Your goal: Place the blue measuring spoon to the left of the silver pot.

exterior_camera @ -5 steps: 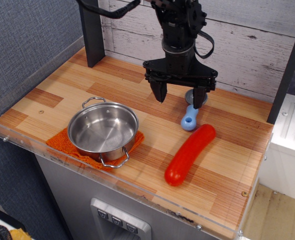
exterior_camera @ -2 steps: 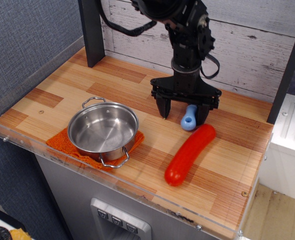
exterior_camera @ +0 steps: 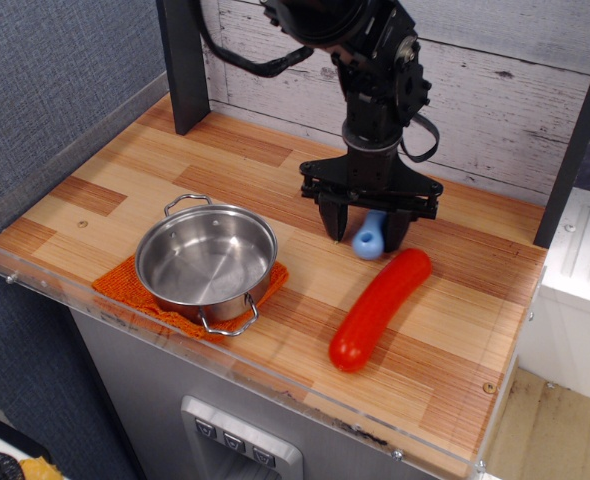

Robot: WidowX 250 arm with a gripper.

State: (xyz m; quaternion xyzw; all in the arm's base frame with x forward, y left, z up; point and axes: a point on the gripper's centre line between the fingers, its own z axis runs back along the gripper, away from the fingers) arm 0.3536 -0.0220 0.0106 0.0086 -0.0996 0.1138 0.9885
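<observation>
The blue measuring spoon (exterior_camera: 367, 240) lies on the wooden counter right of centre; only its light-blue handle end with the hole shows, and its grey bowl is hidden behind the gripper. My gripper (exterior_camera: 366, 232) is lowered over it, its jaws open and straddling the handle. The right finger is against the handle, and a thin gap remains at the left finger (exterior_camera: 336, 222). The silver pot (exterior_camera: 207, 262) stands empty on the left, well apart from the gripper.
An orange cloth (exterior_camera: 123, 286) lies under the pot. A long red sausage (exterior_camera: 380, 307) lies diagonally just in front of the spoon. A black post (exterior_camera: 183, 60) stands at the back left. A clear acrylic rim (exterior_camera: 35, 285) edges the counter's front and left.
The gripper came down from above the spoon to counter level around its handle. Its jaws have narrowed, and the handle end has shifted slightly left.
</observation>
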